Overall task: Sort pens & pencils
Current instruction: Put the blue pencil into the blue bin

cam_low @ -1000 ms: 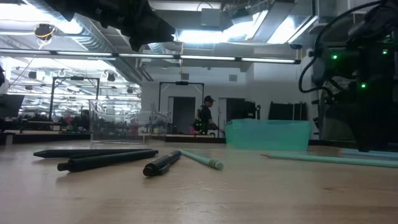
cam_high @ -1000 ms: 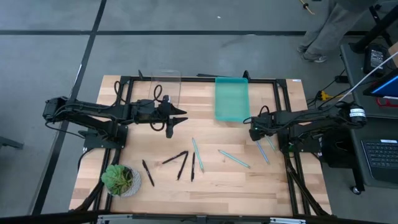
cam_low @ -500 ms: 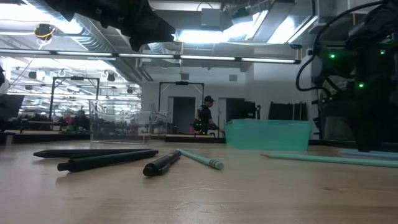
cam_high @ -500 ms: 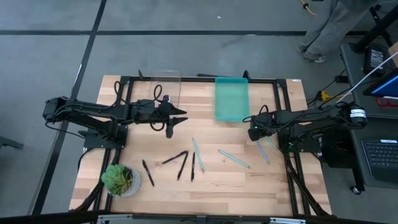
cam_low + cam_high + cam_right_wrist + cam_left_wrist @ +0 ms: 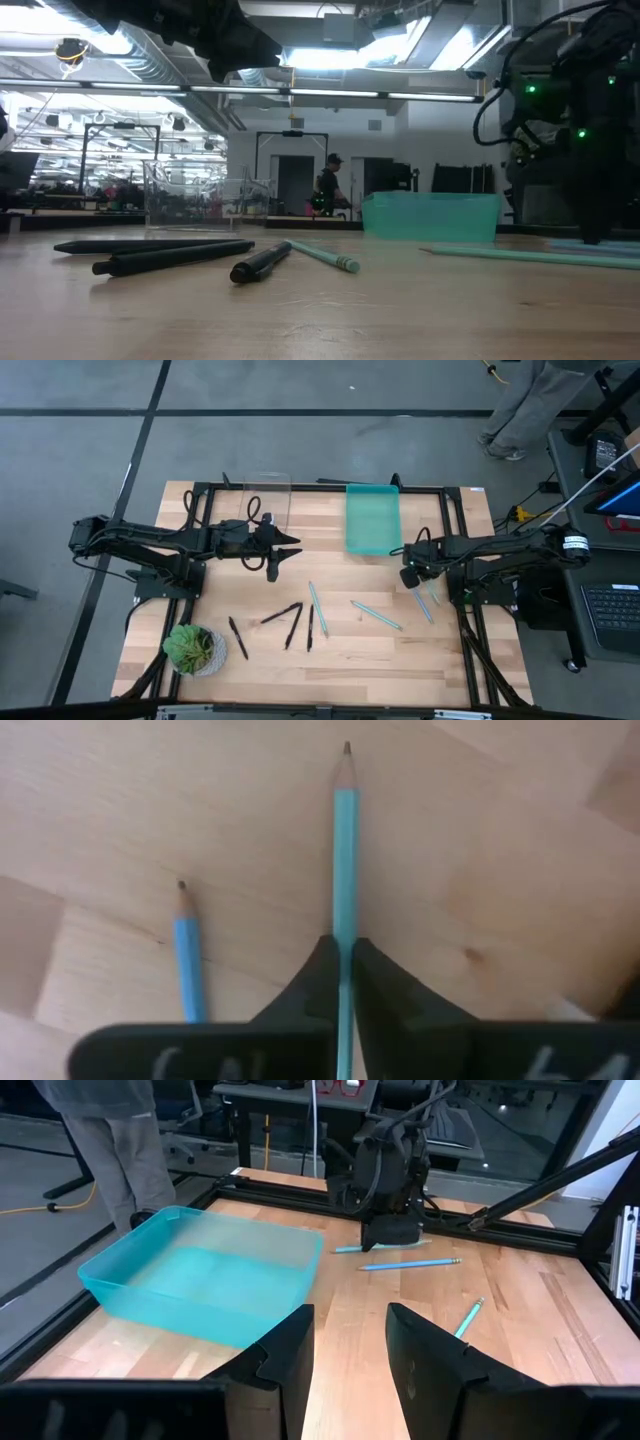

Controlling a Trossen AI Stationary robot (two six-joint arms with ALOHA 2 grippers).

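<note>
Several light blue pencils [image 5: 376, 615] and black pens [image 5: 294, 625] lie flat and scattered on the wooden table [image 5: 330, 660]. My right gripper [image 5: 345, 965] stands low over two pencils near the table's right edge [image 5: 424, 603] and is shut on one light blue pencil [image 5: 344, 840]. A second pencil [image 5: 187, 955] lies beside it. My left gripper [image 5: 350, 1350] hangs open and holds nothing, in front of the clear bin [image 5: 262, 500]. My right gripper pinches the light blue pencil's shaft [image 5: 344, 925] between its two fingertips [image 5: 316, 980], well back from the sharpened tip [image 5: 346, 748]. The fingers come from above, pointing down, and lie across the pencil. I cannot tell whether the pencil is off the wood.
A teal bin [image 5: 372, 518] stands at the table's far edge, right of the clear bin. A small potted plant [image 5: 192, 648] sits at the near left corner. A dark metal frame [image 5: 300, 486] rims the table. A person [image 5: 520, 410] stands beyond the far right corner.
My right gripper has shut on the light blue pencil while staying at about the same place near the table's right edge. The other pens and pencils lie as before.
</note>
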